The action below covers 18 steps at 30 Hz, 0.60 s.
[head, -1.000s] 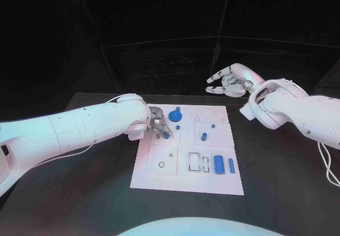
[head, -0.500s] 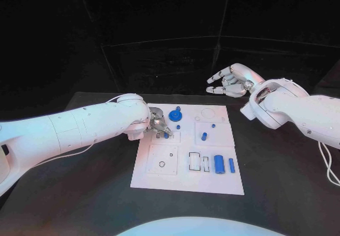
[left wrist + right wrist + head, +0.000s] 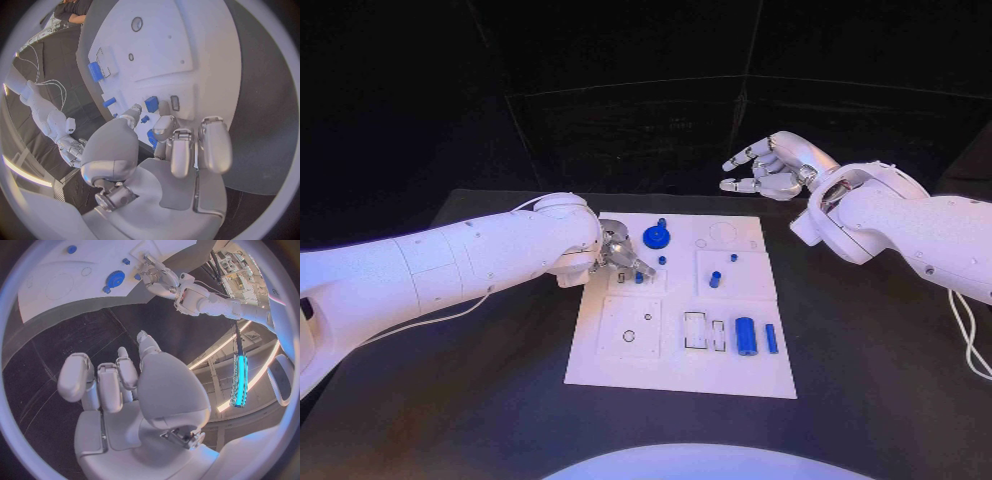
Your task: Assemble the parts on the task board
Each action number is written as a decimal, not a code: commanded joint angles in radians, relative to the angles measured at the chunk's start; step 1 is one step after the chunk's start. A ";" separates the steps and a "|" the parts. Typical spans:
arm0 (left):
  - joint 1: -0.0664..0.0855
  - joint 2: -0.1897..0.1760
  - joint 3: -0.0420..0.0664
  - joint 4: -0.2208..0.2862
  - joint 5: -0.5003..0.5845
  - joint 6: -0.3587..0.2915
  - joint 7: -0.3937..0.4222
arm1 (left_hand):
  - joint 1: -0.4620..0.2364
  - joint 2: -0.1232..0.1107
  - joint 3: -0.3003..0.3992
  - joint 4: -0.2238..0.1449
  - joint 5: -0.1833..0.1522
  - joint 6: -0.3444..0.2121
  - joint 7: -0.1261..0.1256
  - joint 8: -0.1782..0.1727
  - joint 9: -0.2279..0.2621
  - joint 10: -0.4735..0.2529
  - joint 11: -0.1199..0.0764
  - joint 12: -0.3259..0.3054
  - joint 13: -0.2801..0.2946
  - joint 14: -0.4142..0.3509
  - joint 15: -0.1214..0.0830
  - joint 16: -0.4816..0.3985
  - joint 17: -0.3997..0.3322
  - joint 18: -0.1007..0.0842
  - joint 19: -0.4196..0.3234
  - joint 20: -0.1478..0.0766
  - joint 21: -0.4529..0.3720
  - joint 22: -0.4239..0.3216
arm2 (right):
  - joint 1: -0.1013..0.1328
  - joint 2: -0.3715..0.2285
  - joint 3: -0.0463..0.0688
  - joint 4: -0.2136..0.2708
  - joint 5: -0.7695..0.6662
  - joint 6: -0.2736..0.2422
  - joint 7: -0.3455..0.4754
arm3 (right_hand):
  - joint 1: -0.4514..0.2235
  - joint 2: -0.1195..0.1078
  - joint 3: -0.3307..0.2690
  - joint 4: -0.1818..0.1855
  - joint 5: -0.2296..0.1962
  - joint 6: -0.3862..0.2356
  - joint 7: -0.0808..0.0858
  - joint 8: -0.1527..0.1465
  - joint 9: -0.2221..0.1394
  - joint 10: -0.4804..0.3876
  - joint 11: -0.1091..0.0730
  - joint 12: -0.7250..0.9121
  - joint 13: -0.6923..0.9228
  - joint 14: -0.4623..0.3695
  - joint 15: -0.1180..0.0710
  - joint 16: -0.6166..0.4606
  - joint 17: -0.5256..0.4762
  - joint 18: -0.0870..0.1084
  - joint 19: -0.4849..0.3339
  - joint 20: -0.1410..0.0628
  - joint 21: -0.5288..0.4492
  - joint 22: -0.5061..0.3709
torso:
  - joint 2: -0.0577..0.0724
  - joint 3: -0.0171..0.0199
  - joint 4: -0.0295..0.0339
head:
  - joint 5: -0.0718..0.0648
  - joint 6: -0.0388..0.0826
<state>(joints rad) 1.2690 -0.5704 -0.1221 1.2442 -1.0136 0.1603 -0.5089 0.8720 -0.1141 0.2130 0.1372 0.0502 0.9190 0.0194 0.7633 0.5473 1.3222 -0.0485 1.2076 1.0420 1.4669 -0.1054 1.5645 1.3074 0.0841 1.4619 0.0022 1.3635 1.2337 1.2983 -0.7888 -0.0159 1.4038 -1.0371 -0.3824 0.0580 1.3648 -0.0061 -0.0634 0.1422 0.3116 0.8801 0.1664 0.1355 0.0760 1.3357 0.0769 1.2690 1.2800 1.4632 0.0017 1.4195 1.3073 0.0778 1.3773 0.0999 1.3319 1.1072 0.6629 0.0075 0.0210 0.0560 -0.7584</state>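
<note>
The white task board [image 3: 675, 365] lies in the middle of the black table. My left hand [image 3: 620, 252] hovers over its far left part with the fingers curled. A small blue block [image 3: 639, 277] stands on the board just in front of the fingertips. In the left wrist view this block [image 3: 152, 104] sits free beside a narrow slot [image 3: 175, 102], with the thumb tip [image 3: 132, 109] close on its other side. A blue gear [image 3: 656, 237] lies beside the hand. My right hand [image 3: 769, 167] is raised beyond the board's far edge, fingers curled, holding nothing.
A blue cylinder [image 3: 746, 335] and a thin blue bar [image 3: 772, 338] lie at the board's near right, next to a rectangular recess [image 3: 695, 328]. Two small blue pegs [image 3: 714, 279] [image 3: 733, 256] stand in the right middle. Bare black table surrounds the board.
The blue block by my left fingers still sits in the same place on the board, and the fingers have risen slightly. My right hand has barely moved.
</note>
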 commanded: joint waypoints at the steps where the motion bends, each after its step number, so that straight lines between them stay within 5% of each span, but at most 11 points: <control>1: 0.006 -0.011 0.001 0.007 0.013 -0.019 -0.001 | -0.003 -0.004 -0.021 0.007 -0.004 0.002 -0.006 0.004 0.002 -0.005 -0.005 -0.008 -0.003 0.104 -0.007 0.006 0.263 -0.016 0.000 -0.006 0.003 0.001 | 0.003 -0.003 0.001 -0.001 -0.003 -0.001 0.003 | -0.001 0.004 -0.007 0.000 -0.006 -0.006 0.000 0.003 -0.002 -0.011 0.000 -0.007 -0.002 0.049 -0.006 -0.006 0.010 0.013 -0.008 0.000 -0.008 -0.004 | -0.001 -0.0008 -0.0004 | -0.002 0.002; 5: 0.018 -0.032 0.004 0.026 0.022 -0.022 0.001 | 0.008 -0.005 -0.064 0.028 -0.004 -0.002 -0.006 0.006 0.004 -0.010 -0.006 -0.013 -0.011 0.104 -0.008 0.006 0.263 -0.016 0.001 -0.008 0.003 0.001 | 0.003 -0.005 0.001 -0.002 -0.003 -0.003 0.004 | -0.002 0.005 -0.009 0.001 -0.009 -0.007 0.000 0.003 -0.002 -0.013 0.000 -0.009 -0.004 0.049 -0.006 -0.007 0.009 0.014 -0.010 0.000 -0.012 -0.010 | -0.002 -0.0009 0.0022 | -0.004 0.004; 11: 0.040 -0.068 0.040 0.057 0.048 -0.021 0.008 | 0.067 0.031 -0.097 0.040 -0.003 -0.029 0.004 -0.004 0.001 -0.054 0.002 -0.065 -0.080 0.104 -0.002 0.006 0.263 -0.012 -0.007 -0.004 -0.012 -0.019 | 0.002 -0.001 0.001 -0.003 -0.003 0.008 0.008 | -0.002 0.003 -0.012 0.002 -0.012 -0.008 0.000 0.004 -0.002 -0.014 0.001 -0.010 -0.005 0.049 -0.006 -0.009 0.006 0.014 -0.011 0.000 -0.014 -0.013 | 0.000 0.0013 0.0027 | 0.001 0.010; 18: 0.077 -0.084 0.062 0.034 0.075 -0.017 0.044 | 0.138 0.063 -0.140 0.044 -0.003 -0.133 0.052 -0.093 -0.056 -0.120 0.043 -0.135 -0.174 0.104 0.031 0.006 0.263 -0.002 -0.032 0.021 -0.060 -0.084 | 0.002 0.002 0.001 -0.006 -0.003 0.013 0.008 | -0.002 0.003 -0.013 0.002 -0.013 -0.008 0.000 0.004 -0.002 -0.013 0.001 -0.009 -0.005 0.048 -0.006 -0.010 0.004 0.015 -0.012 0.000 -0.015 -0.015 | -0.002 -0.0004 0.0038 | 0.001 0.014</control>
<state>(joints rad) 1.3400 -0.6564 -0.0612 1.2895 -0.9669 0.1442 -0.4985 1.0028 -0.0531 0.0765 0.1820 0.0502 0.7955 0.0665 0.6778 0.4964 1.2067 -0.0085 1.0757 0.8731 1.4660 -0.0784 1.5645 1.3075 0.0841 1.4344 0.0220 1.3085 1.1544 1.2983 -0.7863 -0.0160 1.4001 -1.0372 -0.3784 0.0592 1.3647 -0.0061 -0.0700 0.1432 0.3056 0.8801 0.1664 0.1355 0.0752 1.3289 0.0768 1.2643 1.2762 1.4632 0.0017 1.4142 1.3080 0.0777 1.3704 0.0997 1.3235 1.0930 0.6620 0.0081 0.0237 0.0563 -0.7462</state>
